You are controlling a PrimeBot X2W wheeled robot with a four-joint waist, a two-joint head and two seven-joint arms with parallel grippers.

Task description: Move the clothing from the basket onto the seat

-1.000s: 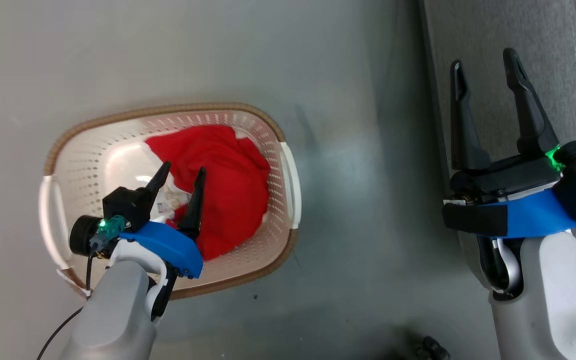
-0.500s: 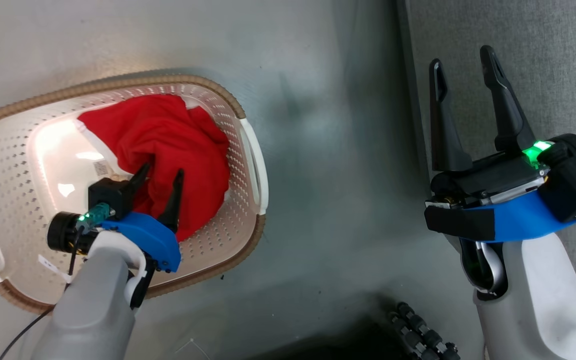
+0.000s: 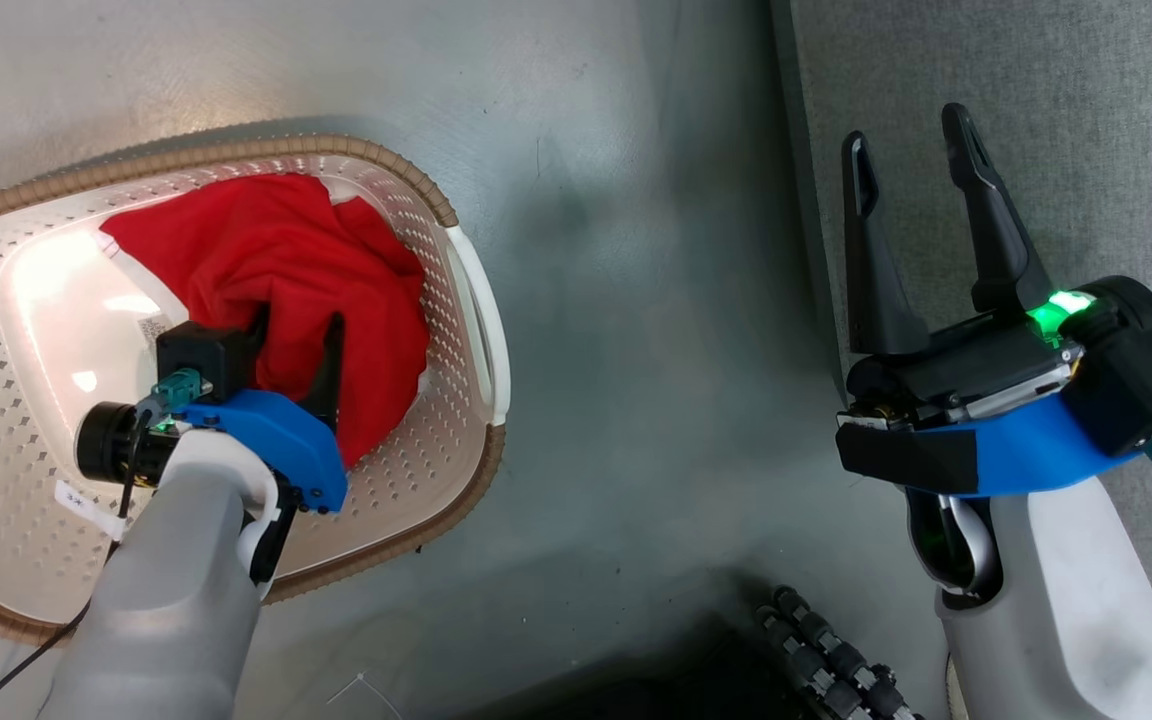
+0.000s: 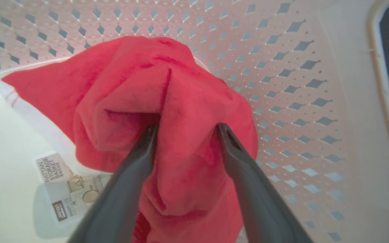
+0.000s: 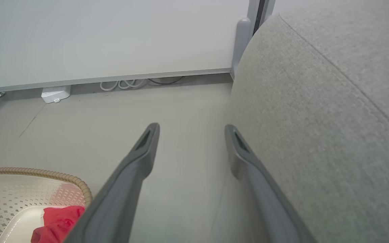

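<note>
The clothing is a bright red crumpled heap in the right half of the cream basket with its brown rim, which stands on the floor. My left gripper reaches down into the basket, open. In the left wrist view its fingertips are sunk into the clothing, with a raised fold between them, close to the perforated basket wall. My right gripper hangs open and empty over the edge of the grey seat. The right wrist view shows that gripper beside the seat, with the basket rim and clothing at lower left.
A paper label lies on the basket's bottom left of the clothing. Grey floor separates basket and seat. A dark ribbed part of my base shows at the bottom. Along the far wall run cables and a white box.
The head camera has shifted, so the basket sits further left in the picture. My left gripper has gone down, its fingertips now buried in the red clothing. The right gripper stays open.
</note>
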